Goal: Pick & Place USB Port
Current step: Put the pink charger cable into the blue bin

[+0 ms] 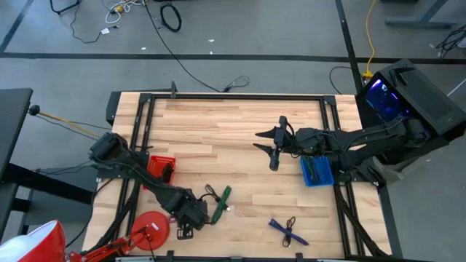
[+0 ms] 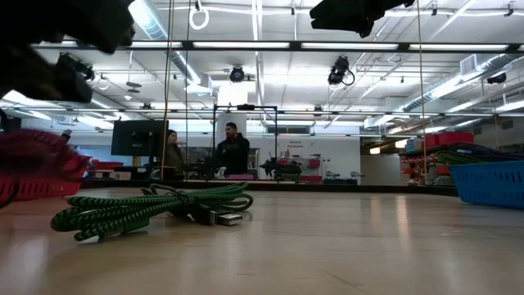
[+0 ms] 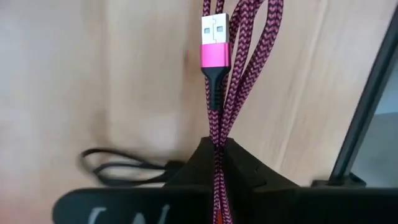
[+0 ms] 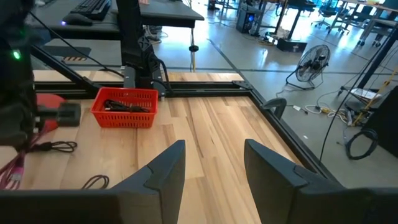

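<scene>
only left wrist view shows left gripper (image 3: 219, 163) apparently pinching pink cable (image 3: 231, 68).

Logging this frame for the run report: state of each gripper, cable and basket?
Left gripper: shut on pink cable, plug exposed.
Right gripper: open, empty, above the table.
Green cable: coiled, lying on table.
Blue cable: lying on table.
Red basket: holds cables.
Blue basket: holds cables.

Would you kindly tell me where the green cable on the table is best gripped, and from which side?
Grip the green cable at its bunched middle, coming straight down from above: it lies flat in doubled loops, while the plug end is thin and low.
</scene>
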